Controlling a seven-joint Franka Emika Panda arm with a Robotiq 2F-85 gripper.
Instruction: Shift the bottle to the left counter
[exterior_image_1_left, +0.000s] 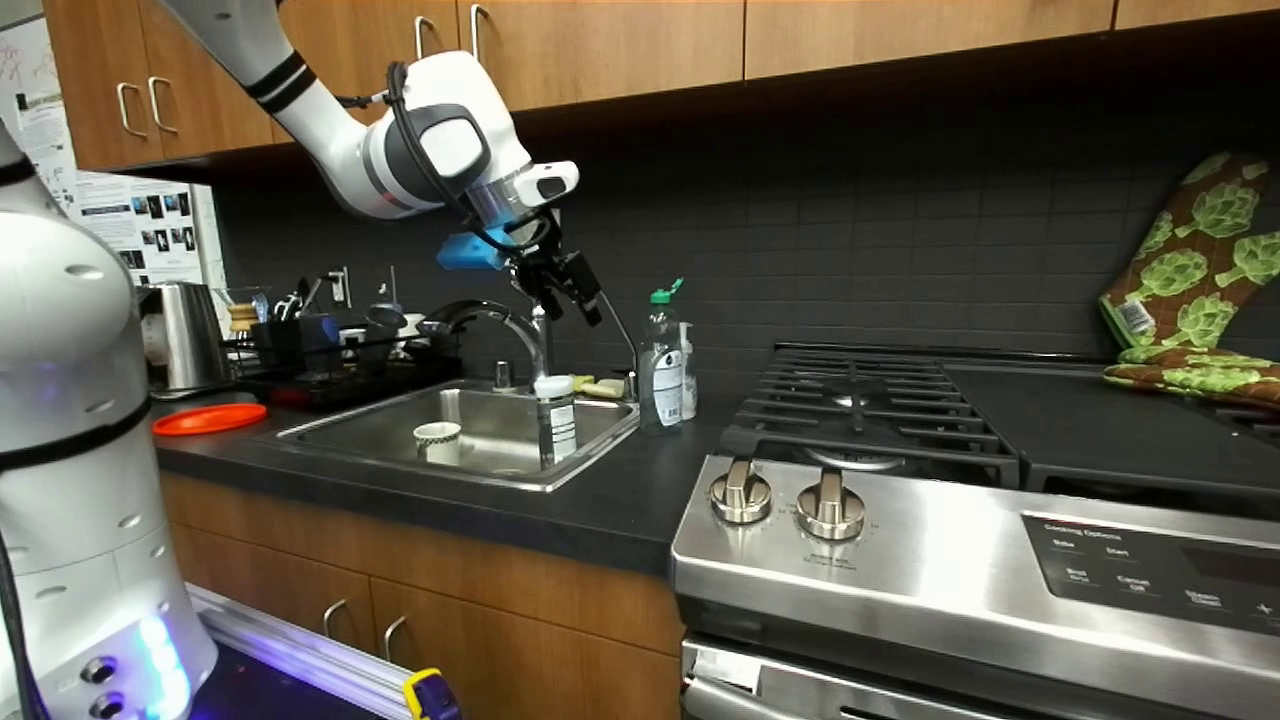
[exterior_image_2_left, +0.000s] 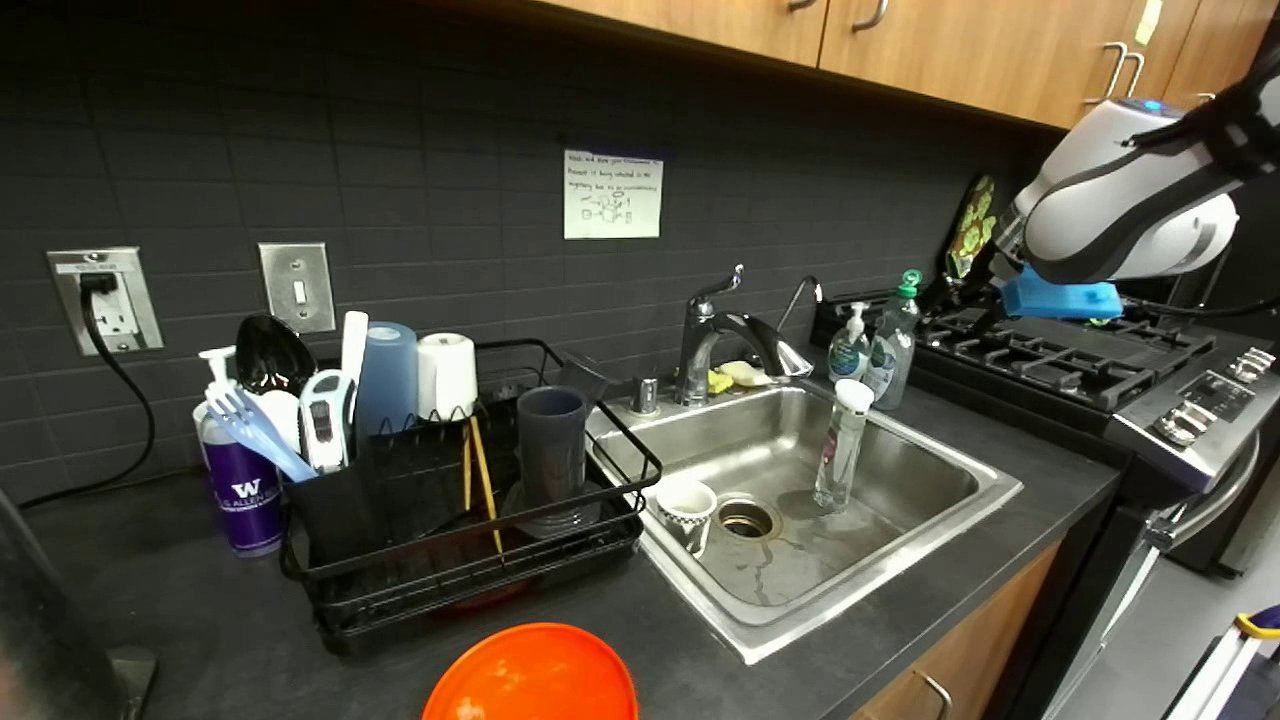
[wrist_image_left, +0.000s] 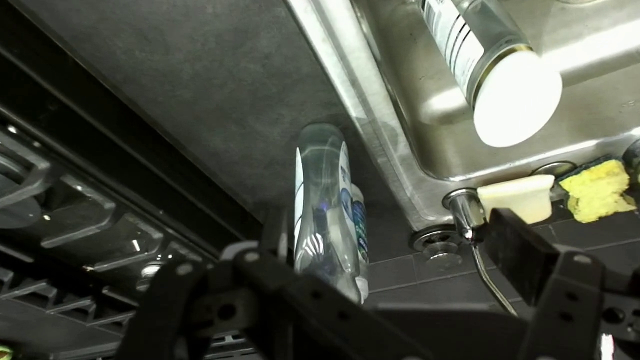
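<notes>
Bottle (exterior_image_1_left: 661, 375) stands just beside the sink (wrist_image_left: 350, 65); the hand (wrist_image_left: 390, 230) hangs higher than the sink, spread wide apart (nothing in it). A crooked grab could tip the bottle in.

The countertop (exterior_image_2_left: 215, 625) carries a rack (exterior_image_2_left: 400, 611), orange plate (exterior_image_2_left: 533, 680) and green-topped bottle (exterior_image_1_left: 662, 372).
</notes>
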